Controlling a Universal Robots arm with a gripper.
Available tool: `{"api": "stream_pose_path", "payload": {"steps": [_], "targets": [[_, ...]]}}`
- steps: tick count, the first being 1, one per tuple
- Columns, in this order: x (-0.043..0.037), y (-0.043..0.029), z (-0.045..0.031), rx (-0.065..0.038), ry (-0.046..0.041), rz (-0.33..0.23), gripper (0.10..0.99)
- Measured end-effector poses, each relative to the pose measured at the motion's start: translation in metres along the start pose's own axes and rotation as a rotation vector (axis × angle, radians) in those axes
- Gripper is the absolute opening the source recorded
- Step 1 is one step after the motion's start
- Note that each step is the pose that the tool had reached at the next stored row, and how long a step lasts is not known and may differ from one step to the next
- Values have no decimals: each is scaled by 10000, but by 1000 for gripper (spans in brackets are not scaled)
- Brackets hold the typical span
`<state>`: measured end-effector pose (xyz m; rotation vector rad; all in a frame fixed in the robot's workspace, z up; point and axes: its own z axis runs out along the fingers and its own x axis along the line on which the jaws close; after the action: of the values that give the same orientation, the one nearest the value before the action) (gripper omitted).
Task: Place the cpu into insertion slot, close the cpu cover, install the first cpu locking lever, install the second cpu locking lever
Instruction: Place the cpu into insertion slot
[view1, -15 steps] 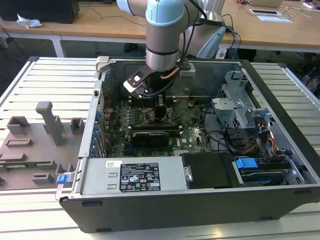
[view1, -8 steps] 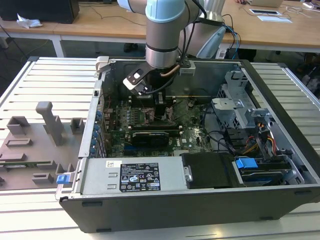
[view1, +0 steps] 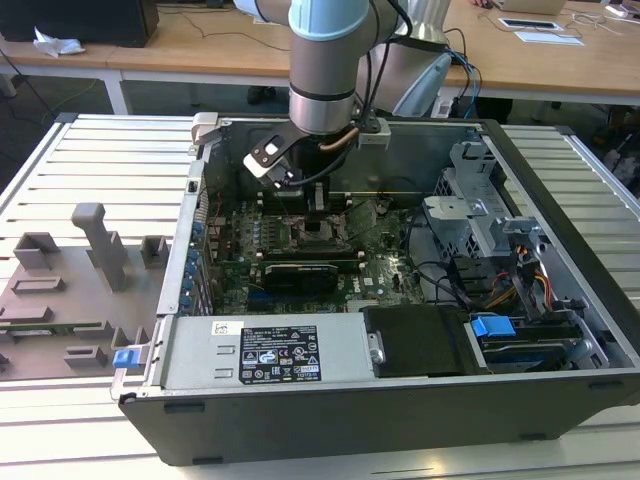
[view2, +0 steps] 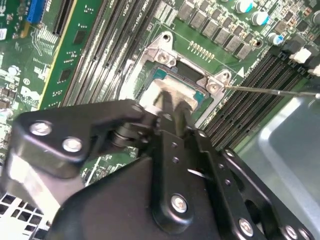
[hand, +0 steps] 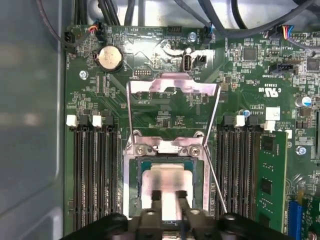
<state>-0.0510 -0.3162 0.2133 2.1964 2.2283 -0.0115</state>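
Cpu (hand: 167, 172): seated in insertion slot (hand: 134, 186), directly beneath end effector (hand: 169, 194); fingers slightly apart, gripping nothing; cpu cover (hand: 172, 82) raised.

You are working in a robotics lab: an open computer case (view1: 350, 420) is lying on a slatted metal tabletop (view1: 100, 150) beneath the jaws, wooden desks (view1: 200, 45) standing beyond.

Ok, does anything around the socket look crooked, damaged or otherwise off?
Nothing stands out. The cpu lies square in the insertion slot under the gripper, with no visible damage. The cpu cover is swung open and a thin lever rod is unlatched beside the slot, which is unfinished work rather than a fault.
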Motion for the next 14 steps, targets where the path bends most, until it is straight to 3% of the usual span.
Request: {"api": "stream_pose_path", "payload": {"steps": [2, 8, 12, 14], "targets": [[-1, -17, 20, -1, 6, 0, 114], [-1, -21, 73, 1, 54, 1, 106], [-4, 134, 79, 51, 52, -1, 106], [-5, 169, 79, 53, 52, -2, 106]]}}
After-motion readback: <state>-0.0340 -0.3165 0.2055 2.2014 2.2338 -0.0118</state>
